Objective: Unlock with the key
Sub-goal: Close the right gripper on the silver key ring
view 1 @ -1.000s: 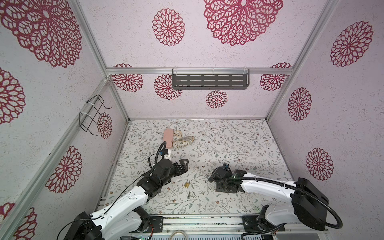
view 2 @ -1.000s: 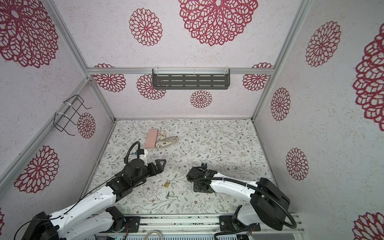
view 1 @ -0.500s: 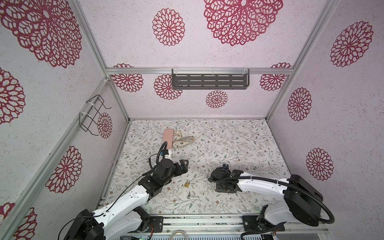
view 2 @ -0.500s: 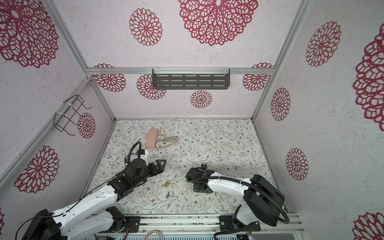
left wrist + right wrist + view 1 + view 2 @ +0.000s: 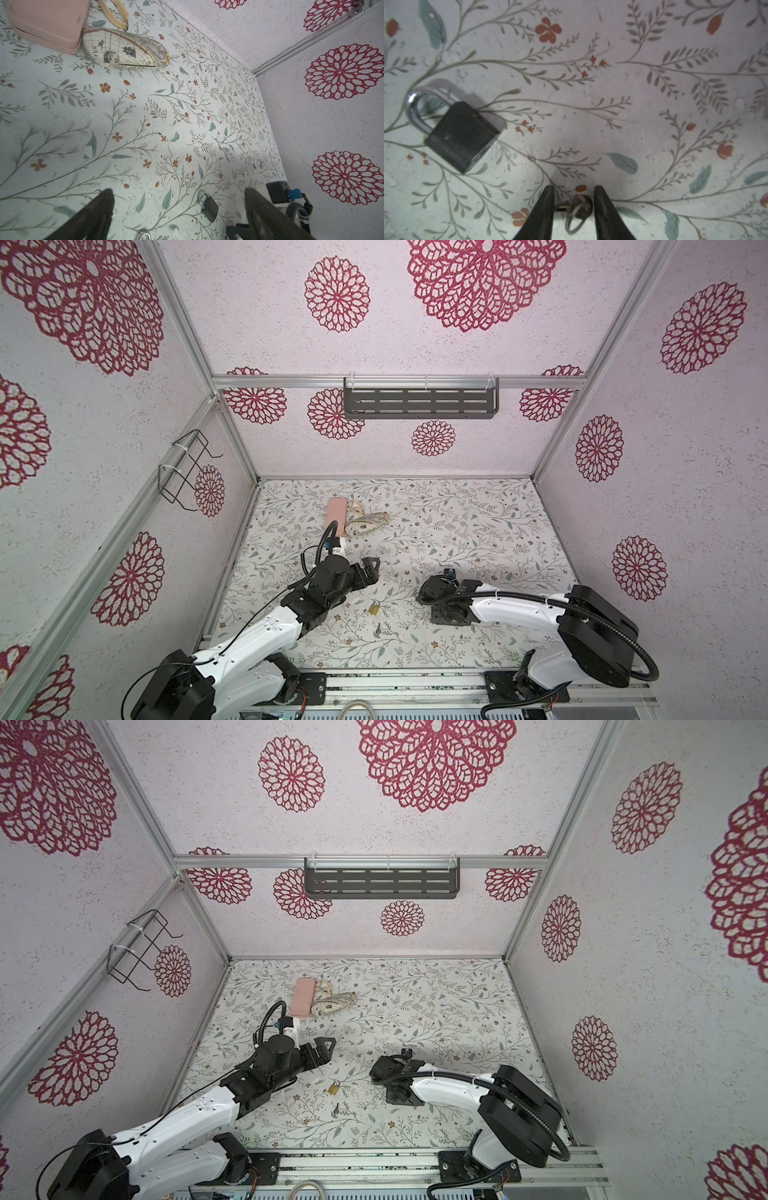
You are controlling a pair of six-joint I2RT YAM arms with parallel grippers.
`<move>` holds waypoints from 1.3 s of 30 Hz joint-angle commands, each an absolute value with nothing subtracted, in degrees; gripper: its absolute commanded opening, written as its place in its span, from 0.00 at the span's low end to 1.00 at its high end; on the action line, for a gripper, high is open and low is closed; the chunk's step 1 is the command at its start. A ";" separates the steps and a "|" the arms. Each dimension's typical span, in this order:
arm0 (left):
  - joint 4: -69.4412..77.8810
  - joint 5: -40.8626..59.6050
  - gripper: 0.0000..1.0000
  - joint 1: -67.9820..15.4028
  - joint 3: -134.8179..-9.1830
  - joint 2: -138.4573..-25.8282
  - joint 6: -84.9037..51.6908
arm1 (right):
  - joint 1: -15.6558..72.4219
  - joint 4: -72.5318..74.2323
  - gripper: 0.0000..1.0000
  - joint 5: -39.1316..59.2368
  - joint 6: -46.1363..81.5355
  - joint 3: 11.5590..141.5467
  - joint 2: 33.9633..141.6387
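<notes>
In both top views a brass-coloured padlock (image 5: 374,609) (image 5: 333,1088) lies flat on the floral table (image 5: 457,522). The left arm (image 5: 257,639) slants up from its base at the front. Its black wrist is bent so that the left claw (image 5: 374,569) points sideways just beyond the padlock, spread wide and holding nothing. The right arm (image 5: 515,608) folds at the elbow and runs its white forearm low and level toward the padlock, ending in a black wrist near the padlock's right side. A pink case (image 5: 336,512) and a map-print pouch (image 5: 368,526) lie just beside each other, well beyond the padlock.

In the left wrist view the padlock (image 5: 209,208) shows between the widely parted fingers (image 5: 99,212), apart from both.

In the right wrist view the padlock (image 5: 460,135) has its shackle seated in the body. The right claw (image 5: 574,188), near the padlock but apart from it, stands partly open. It has a finger on each side of the key (image 5: 579,205), which lies on the table with its ring. Whether the fingers touch the key I cannot tell.
</notes>
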State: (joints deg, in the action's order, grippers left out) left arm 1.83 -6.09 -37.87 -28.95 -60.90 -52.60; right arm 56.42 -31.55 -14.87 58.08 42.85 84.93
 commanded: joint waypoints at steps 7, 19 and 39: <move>3.34 -5.97 1.00 -38.32 -30.48 -61.76 -53.26 | 56.54 -35.14 0.31 -16.83 58.27 43.30 83.86; 3.23 -5.10 1.00 -38.32 -30.98 -62.55 -53.57 | 56.51 -36.08 0.26 -16.40 57.78 43.59 82.36; 2.55 -4.66 1.00 -38.36 -31.69 -62.82 -54.40 | 56.67 -31.54 0.29 -12.25 58.53 38.91 80.93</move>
